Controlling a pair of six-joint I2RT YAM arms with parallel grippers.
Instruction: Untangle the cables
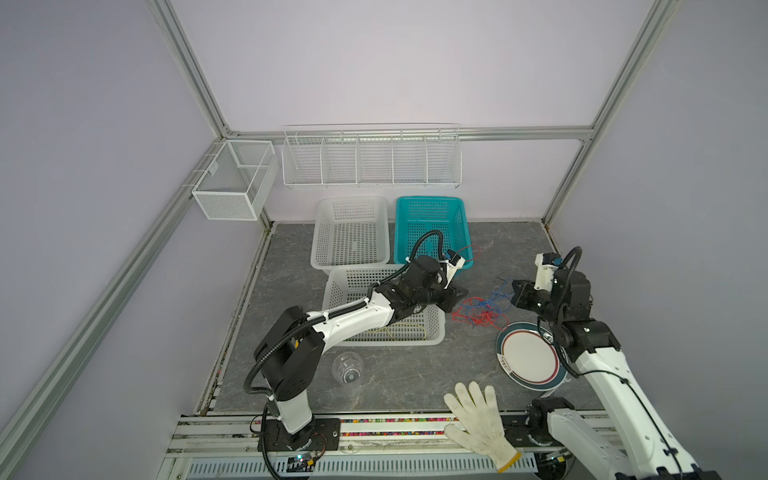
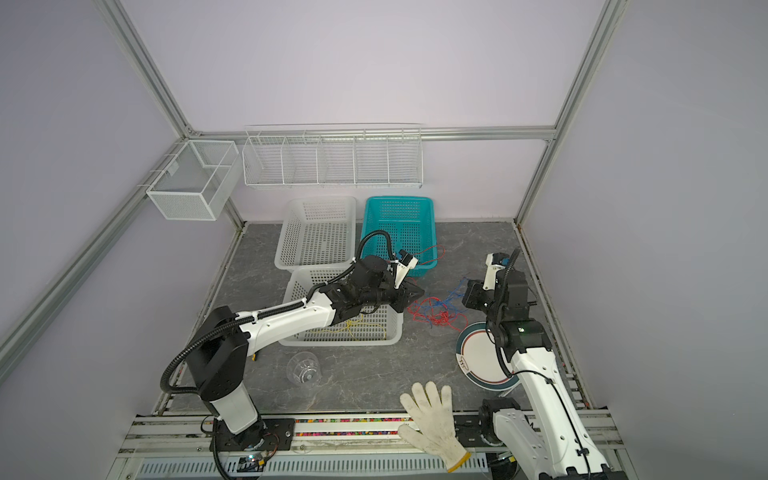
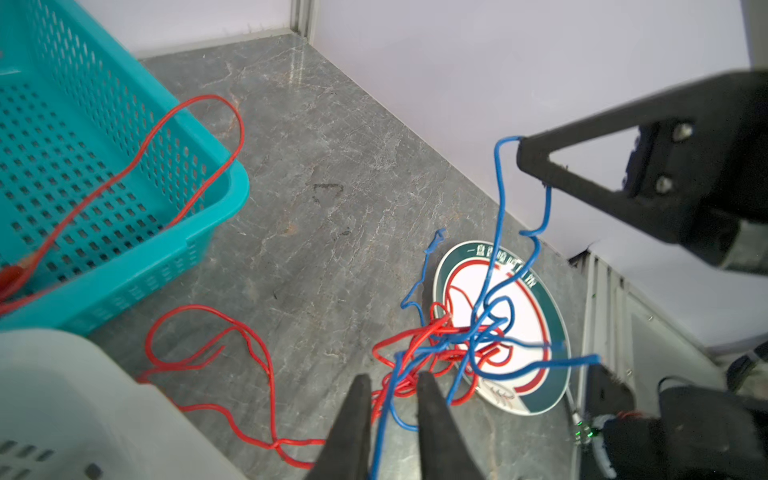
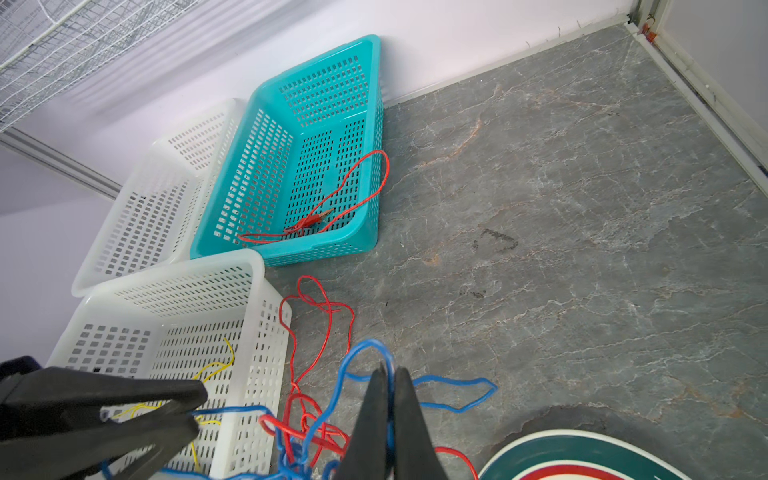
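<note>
Yellow cable (image 4: 218, 365) shows from right wrist, not left.

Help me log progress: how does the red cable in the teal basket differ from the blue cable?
The lone red cable lies in the teal basket, one loop over its rim; the blue cable is knotted with another red cable by the plate. Nothing grips the lone red cable; the right gripper is shut on the blue cable. Both are thin, flexible wires.

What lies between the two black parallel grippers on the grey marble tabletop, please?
A loose tangle of thin red and blue cables, shown in both top views.
</note>
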